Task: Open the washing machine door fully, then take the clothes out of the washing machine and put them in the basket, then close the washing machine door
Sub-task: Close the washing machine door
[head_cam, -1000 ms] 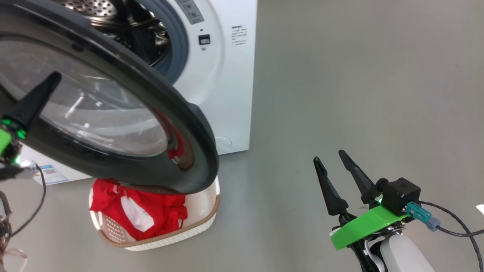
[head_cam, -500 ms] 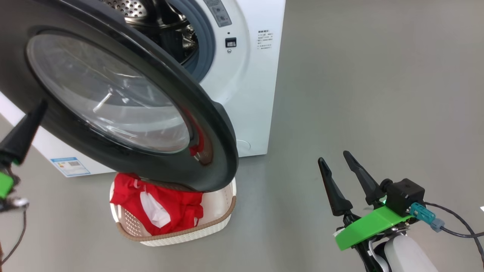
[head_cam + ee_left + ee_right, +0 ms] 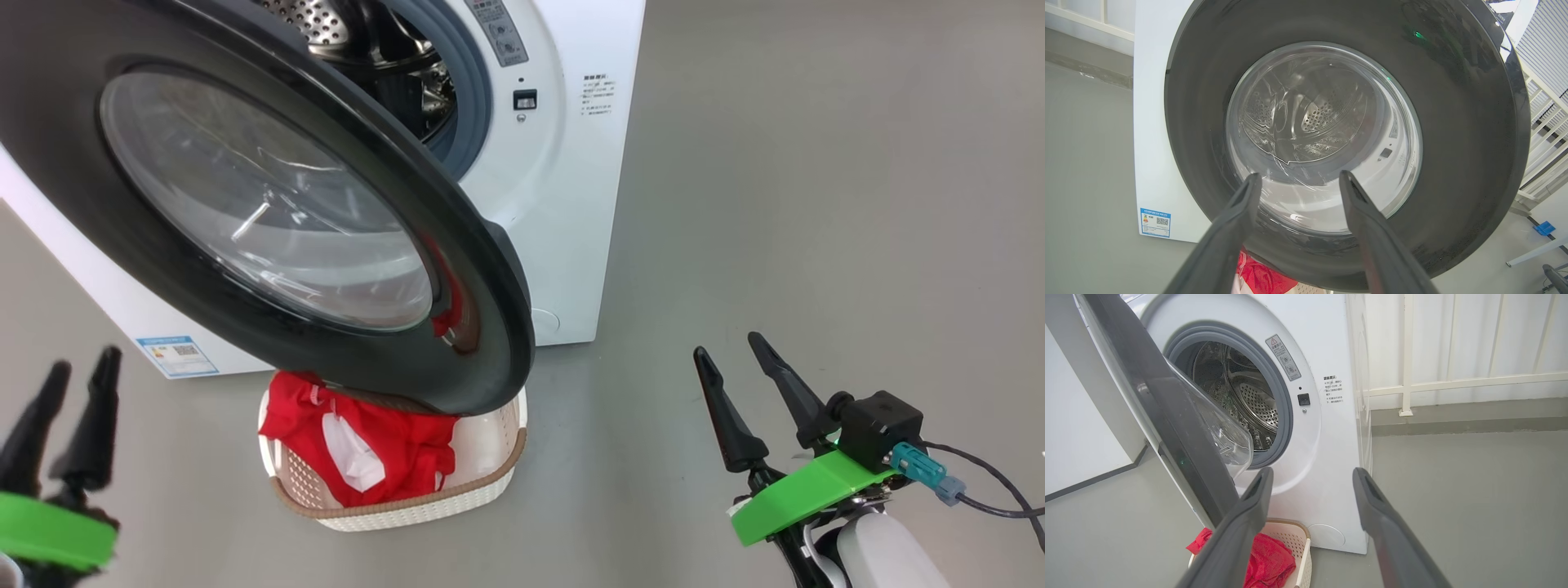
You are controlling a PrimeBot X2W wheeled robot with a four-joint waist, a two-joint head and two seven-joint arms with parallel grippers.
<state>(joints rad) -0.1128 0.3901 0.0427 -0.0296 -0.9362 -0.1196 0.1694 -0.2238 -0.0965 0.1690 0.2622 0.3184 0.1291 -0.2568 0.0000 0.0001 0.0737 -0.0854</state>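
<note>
The white washing machine (image 3: 571, 204) stands with its black washing machine door (image 3: 457, 269) swung partway out over the basket (image 3: 424, 506). Red clothes (image 3: 392, 449) lie in the basket, half under the door. In the left wrist view the door (image 3: 1461, 134) faces me, and my left gripper (image 3: 1299, 175) is open, well back from its glass. From the head view, the left gripper (image 3: 82, 367) hangs low on the left. My right gripper (image 3: 727, 345) is open over bare floor to the right. From the right wrist, my right gripper (image 3: 1312, 471) points at the machine's front beside the steel drum (image 3: 1237, 396), where I see no clothes.
A blue label (image 3: 178, 354) marks the machine's lower front. A white railing (image 3: 1412, 384) runs along the wall behind the machine. Grey floor (image 3: 816, 204) stretches to the right of the machine. A cable (image 3: 988, 498) trails from the right wrist.
The left gripper was shut against the door a second ago. It has opened and drawn back, down to the left. The head camera has shifted too. The right gripper holds its place.
</note>
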